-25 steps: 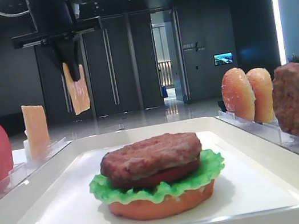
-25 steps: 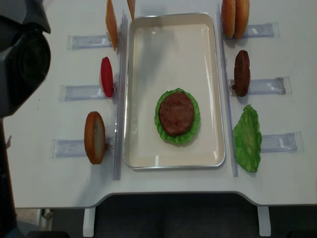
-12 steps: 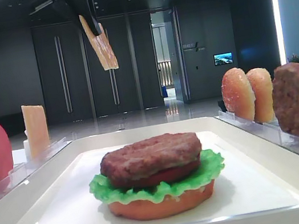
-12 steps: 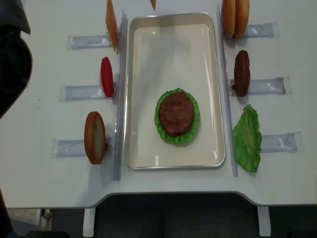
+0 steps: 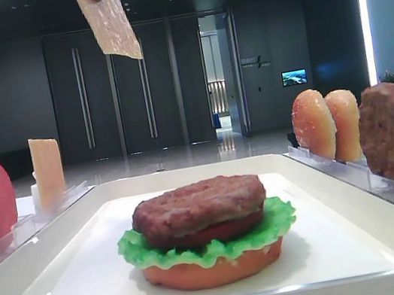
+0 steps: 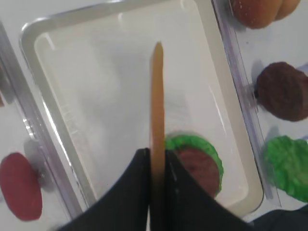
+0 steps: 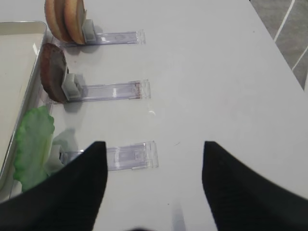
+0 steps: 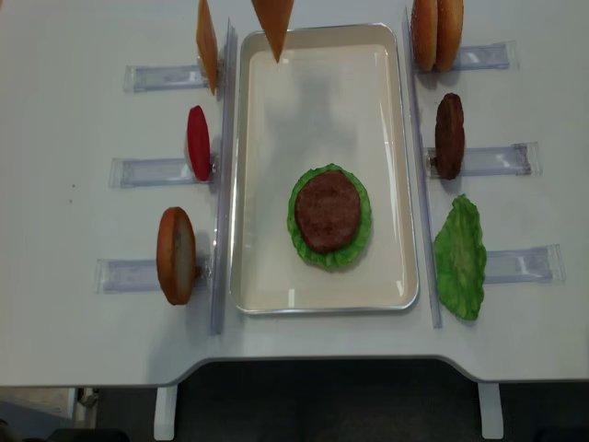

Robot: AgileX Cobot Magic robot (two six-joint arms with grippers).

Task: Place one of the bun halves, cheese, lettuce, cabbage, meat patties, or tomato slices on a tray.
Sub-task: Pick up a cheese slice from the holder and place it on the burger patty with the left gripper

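Tray: I am seeing the tray (image 8: 322, 55) lying lengthwise down the middle of the table (image 8: 83, 350), with clear plastic racks (image 8: 147, 171) running along both of its long sides.
Tray contents: a stack is sitting in the near half of it, a bun half (image 5: 214, 268) at the bottom, then lettuce (image 5: 278, 219), a thin red edge of tomato slice (image 5: 223, 231), and a meat patty (image 5: 198, 204) on top. The far half of the tray is showing bare white.
Left racks: I am looking at a second cheese slice (image 8: 207, 44) standing on edge at the far end, a tomato slice (image 8: 198, 143) upright in the middle, and a bun half (image 8: 175, 255) upright nearest me.
Right racks: two bun halves (image 8: 435, 34) are standing side by side at the far end, a meat patty (image 8: 449, 135) is upright in the middle, and a lettuce leaf (image 8: 460, 258) is standing in the near rack, just beside the tray rim.
Left fingers: the left gripper (image 6: 155, 166) is clamping the cheese (image 6: 157, 101) on its upper edge, both black fingers (image 6: 137, 187) pressed flat against the slice, which I am viewing edge-on.
Cheese position: it is hanging high in the air above the tray's far half, clear of the stack.
Right fingers: the right gripper (image 7: 154, 159) is standing spread wide, holding nothing, hovering over the table beside the right racks.
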